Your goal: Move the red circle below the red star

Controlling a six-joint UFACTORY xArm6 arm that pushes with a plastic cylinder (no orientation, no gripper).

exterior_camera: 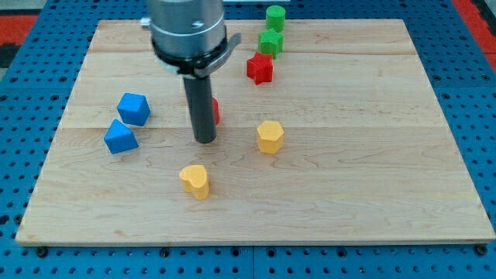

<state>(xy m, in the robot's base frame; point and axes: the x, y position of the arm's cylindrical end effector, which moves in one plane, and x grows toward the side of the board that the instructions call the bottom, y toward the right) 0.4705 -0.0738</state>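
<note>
The red star (260, 68) lies near the view's top, right of centre. The red circle (215, 111) is mostly hidden behind my rod; only a thin red sliver shows at the rod's right side, below and left of the star. My tip (204, 140) rests on the board just below and left of that sliver, touching or nearly touching the circle.
A green star (270, 42) and a green cylinder (275, 16) stand above the red star. Two blue blocks (133, 108) (121, 137) lie at the left. A yellow hexagon (270, 136) is right of my tip and a yellow heart (194, 180) below it.
</note>
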